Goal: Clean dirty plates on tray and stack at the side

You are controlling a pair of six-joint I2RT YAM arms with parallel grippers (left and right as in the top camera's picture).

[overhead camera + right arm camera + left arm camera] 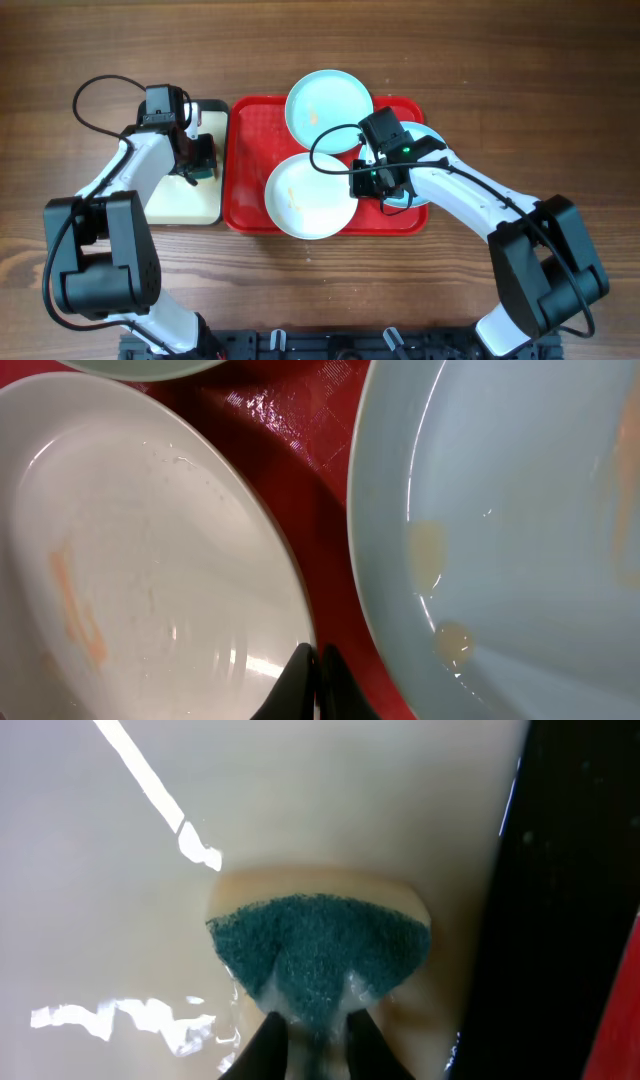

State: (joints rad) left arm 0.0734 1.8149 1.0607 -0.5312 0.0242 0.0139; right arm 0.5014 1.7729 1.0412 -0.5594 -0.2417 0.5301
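The red tray [245,150] holds a white plate [310,195] with orange smears at the front. A pale blue plate [328,98] lies at its back, over the far rim. A second pale blue plate [428,190] lies at the right, mostly under my right arm. In the right wrist view the white plate [150,550] is on the left and a stained blue plate [520,530] on the right. My right gripper [318,665] is shut on the white plate's right rim. My left gripper [315,1035] is shut on a green sponge [320,950].
The sponge rests on a smaller cream tray [180,200] with a black rim, left of the red tray. The black rim [560,900] shows in the left wrist view. The tray floor [300,430] shows between the plates. Bare wooden table [520,60] lies around.
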